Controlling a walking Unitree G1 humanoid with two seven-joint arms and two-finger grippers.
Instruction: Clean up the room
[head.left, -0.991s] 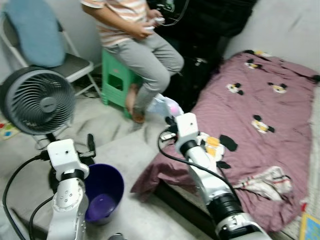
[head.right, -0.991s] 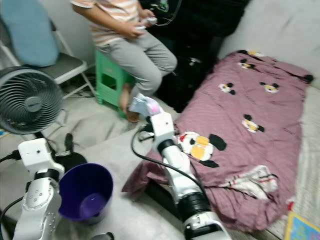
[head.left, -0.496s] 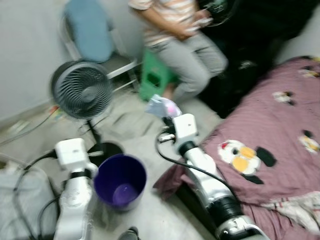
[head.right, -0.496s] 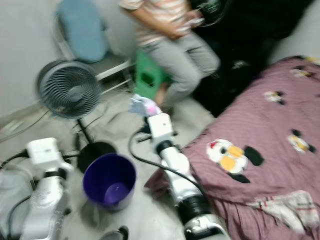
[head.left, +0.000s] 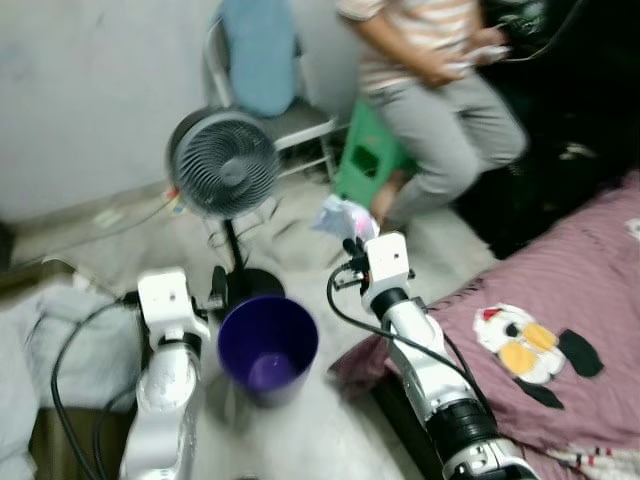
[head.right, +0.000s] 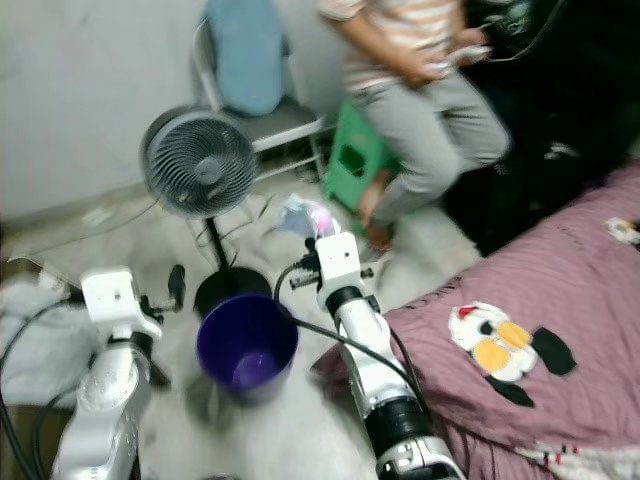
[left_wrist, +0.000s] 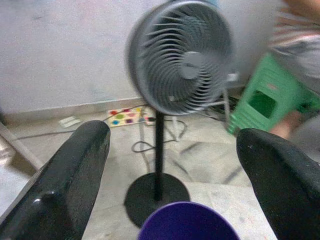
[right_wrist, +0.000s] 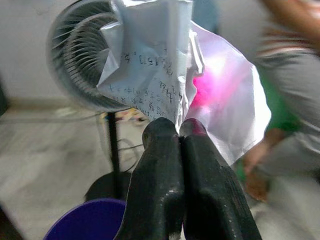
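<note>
My right gripper (right_wrist: 179, 127) is shut on a crumpled white paper with a pink patch (right_wrist: 155, 65). In the eye views the paper (head.left: 343, 215) is held up above the floor, just right of and beyond a purple bucket (head.left: 268, 345). The bucket stands upright on the floor between my two arms, with its rim (left_wrist: 187, 222) low in the left wrist view. My left gripper (left_wrist: 172, 165) is open, its fingers (left_wrist: 75, 175) spread wide with nothing between them, and it hovers at the bucket's left side (head.left: 215, 285).
A grey standing fan (head.left: 222, 178) with a black round base is just behind the bucket. A folding chair with a blue cushion (head.left: 262, 60) and a person seated on a green stool (head.left: 365, 165) are farther back. A bed with a maroon blanket (head.left: 590, 310) lies to the right. Cables trail on the floor.
The whole view has swung left, so the camera has turned: fan and bucket now sit nearer the middle and the bed has slid right. My right gripper still holds the paper.
</note>
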